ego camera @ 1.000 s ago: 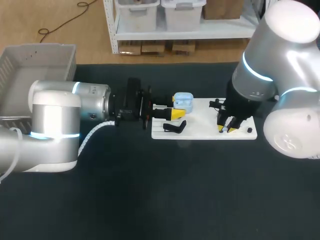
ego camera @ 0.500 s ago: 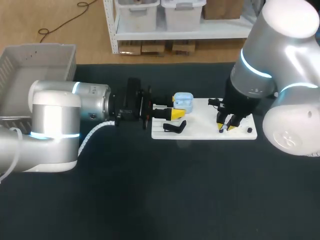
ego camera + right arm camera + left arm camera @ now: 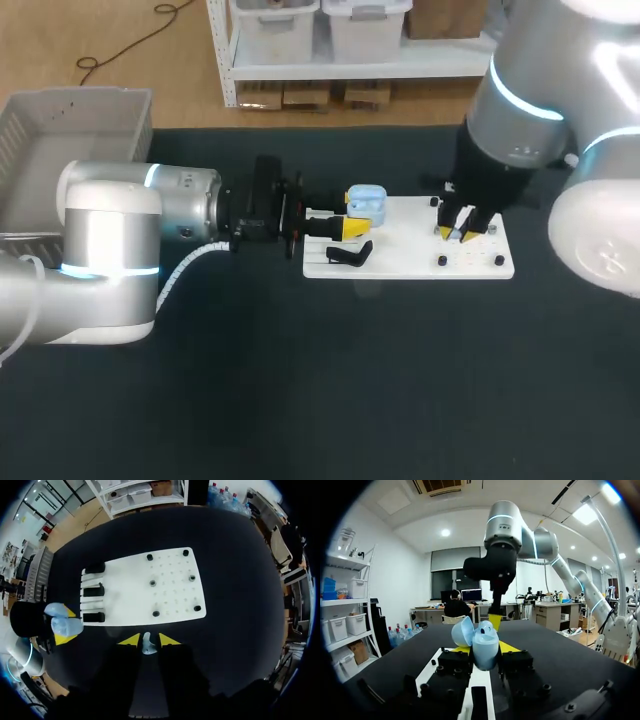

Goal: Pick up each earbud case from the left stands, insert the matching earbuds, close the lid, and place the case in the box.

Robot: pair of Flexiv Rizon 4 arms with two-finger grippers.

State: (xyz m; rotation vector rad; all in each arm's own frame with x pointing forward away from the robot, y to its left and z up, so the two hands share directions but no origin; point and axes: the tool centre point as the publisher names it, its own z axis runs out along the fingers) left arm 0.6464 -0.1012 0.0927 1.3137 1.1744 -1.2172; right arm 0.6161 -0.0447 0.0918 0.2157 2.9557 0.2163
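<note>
A light blue earbud case [image 3: 368, 203] with its lid open is held above the left end of the white board [image 3: 410, 262], and my left gripper [image 3: 352, 213] is shut on it. In the left wrist view the case [image 3: 485, 649] sits between the yellow tips, its lid [image 3: 462, 632] tipped back. My right gripper [image 3: 458, 232] hangs over the board's right part. In the right wrist view this gripper [image 3: 146, 639] is shut on a small pale earbud [image 3: 146, 645], above the board's near edge.
A black stand [image 3: 350, 255] lies on the board's left end, with further stands [image 3: 93, 590] beside it. Several small black pegs [image 3: 152, 583] dot the board. A grey bin [image 3: 60, 130] stands at the table's far left.
My right gripper has risen from a peg at the board's front edge and shifted toward the back, taking the earbud with it. The left arm and case have stayed still.
</note>
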